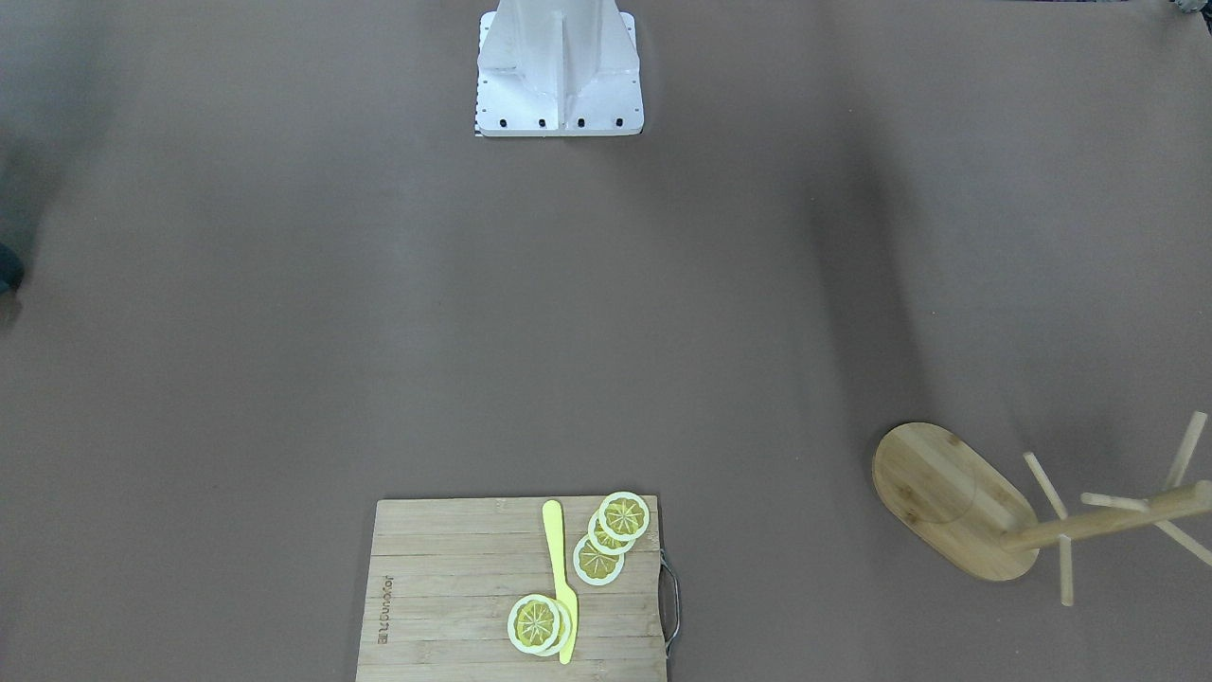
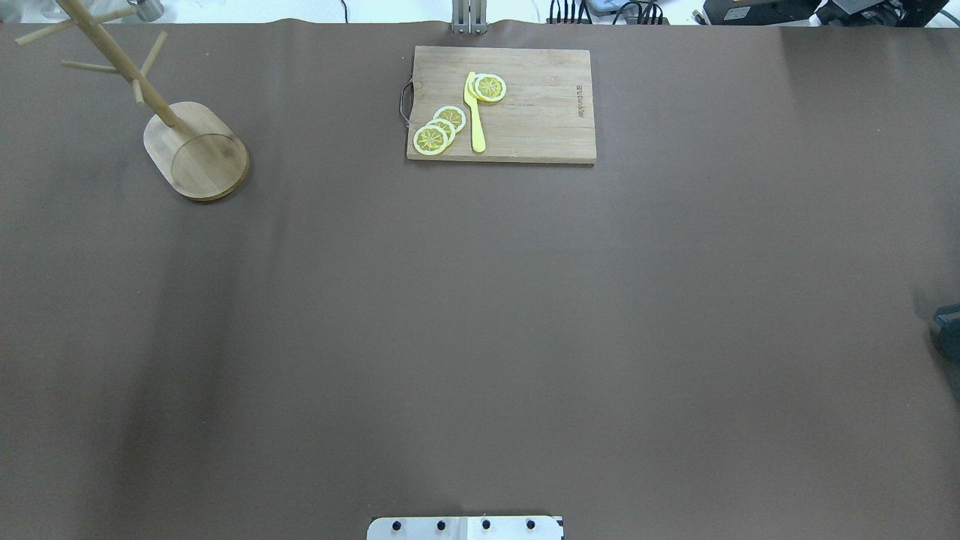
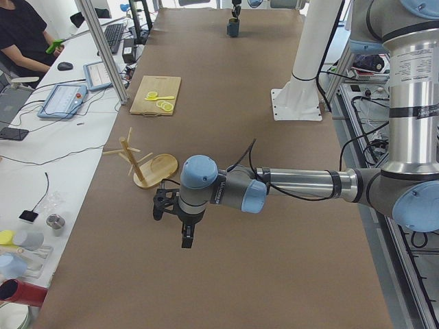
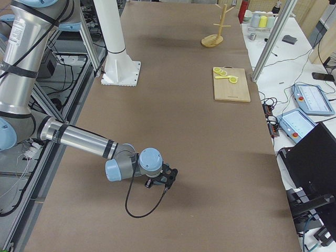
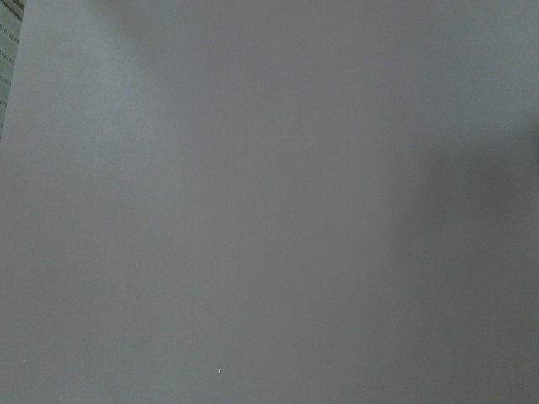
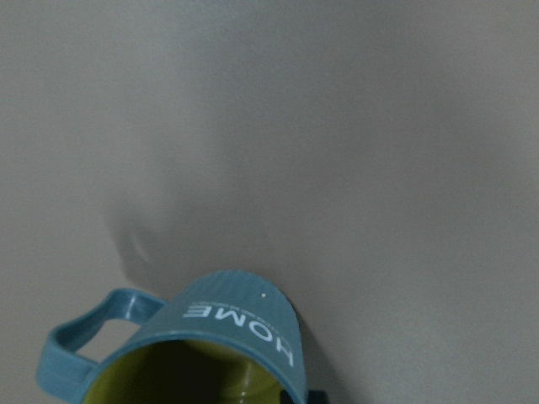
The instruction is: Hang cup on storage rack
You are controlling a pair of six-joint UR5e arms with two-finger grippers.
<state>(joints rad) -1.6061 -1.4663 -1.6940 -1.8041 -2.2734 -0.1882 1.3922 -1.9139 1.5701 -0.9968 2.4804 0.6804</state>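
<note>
The teal-blue cup [image 6: 240,324] fills the bottom of the right wrist view. It has a smooth side, white "HOME" lettering, a yellow-green inside and its handle to the left. It is a small dark shape [image 3: 233,29] at the table's far end in the exterior left view, under my right gripper [image 3: 235,12]. My right gripper [image 4: 167,181] is low over the table, nearly closed. The bamboo storage rack [image 2: 196,154] stands empty, also in the front-facing view [image 1: 947,493]. My left gripper [image 3: 173,223] hovers near it; I cannot tell its state.
A bamboo cutting board [image 2: 540,127] with lemon slices [image 2: 440,127] and a yellow knife [image 2: 475,112] lies at the table's far middle edge. The robot's white base [image 1: 559,85] is at the near middle. A dark teal shape [image 2: 947,330] is cut off at the overhead view's right edge.
</note>
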